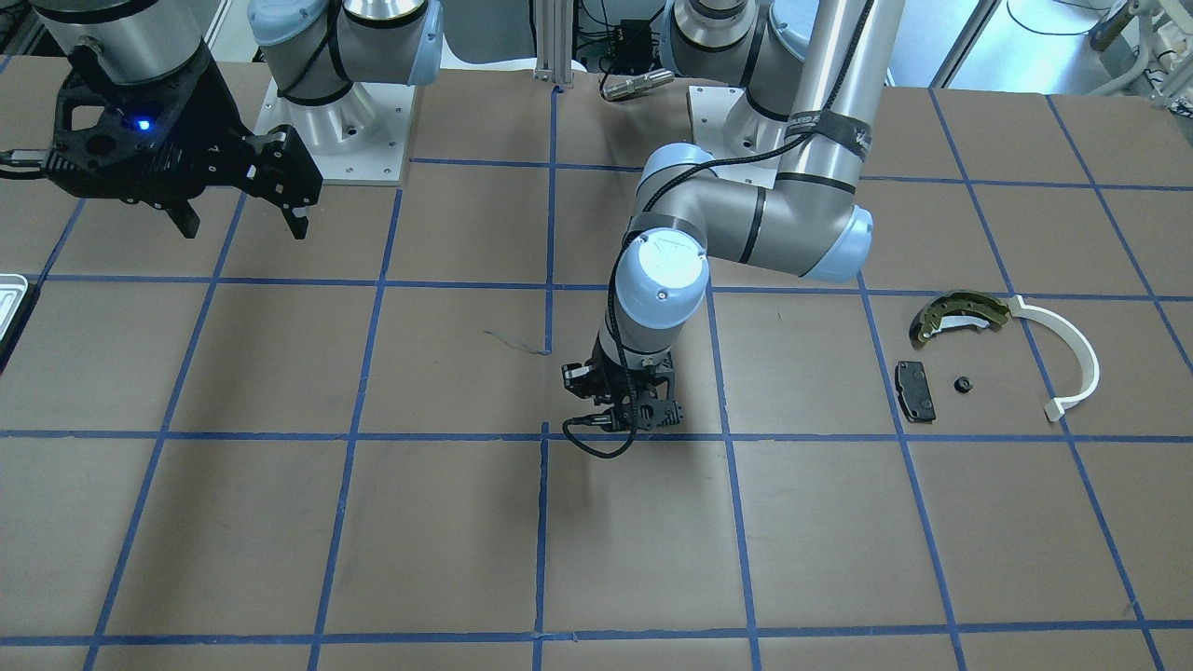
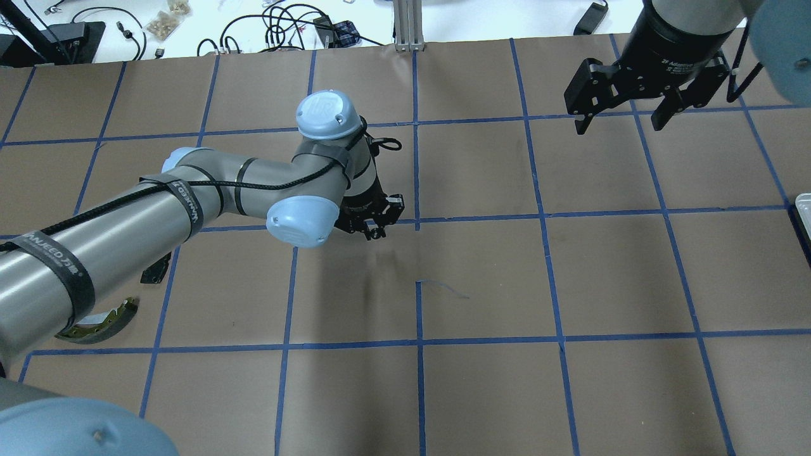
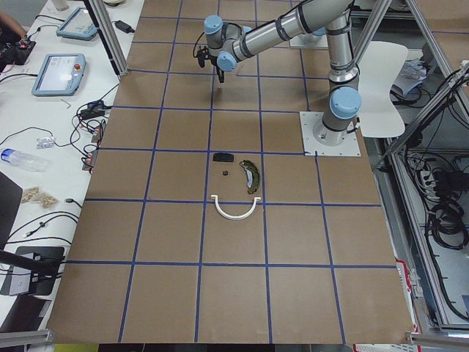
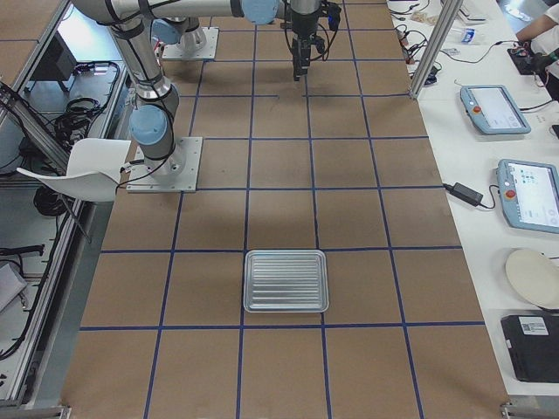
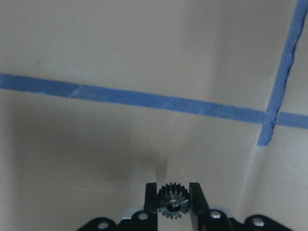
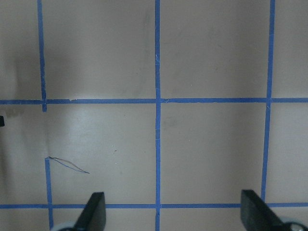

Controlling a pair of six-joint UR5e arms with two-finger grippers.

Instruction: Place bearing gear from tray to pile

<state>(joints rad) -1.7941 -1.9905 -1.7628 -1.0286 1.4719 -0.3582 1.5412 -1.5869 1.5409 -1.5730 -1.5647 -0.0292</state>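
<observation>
My left gripper [image 5: 173, 192] is shut on a small black toothed bearing gear [image 5: 173, 202], held just above the brown table near the middle [image 1: 623, 417] [image 2: 374, 227]. The pile lies off towards my left end: an olive-gold brake shoe [image 1: 960, 315], a white arc strip [image 1: 1072, 359], a black pad [image 1: 915, 390] and a small black part [image 1: 963, 383]. The silvery tray [image 4: 286, 280] stands bare at my right end; only its edge shows in the front view [image 1: 11, 294]. My right gripper [image 1: 244, 224] [image 6: 174, 216] hangs open and empty above the table.
The table is brown paper with a blue tape grid [image 2: 418, 218]. The arms' base plates [image 1: 335, 140] stand at the robot side. Cables and tablets lie on the white bench [image 3: 62, 73] beyond the far edge. The left arm's elbow [image 2: 304, 218] hides part of the pile in the overhead view.
</observation>
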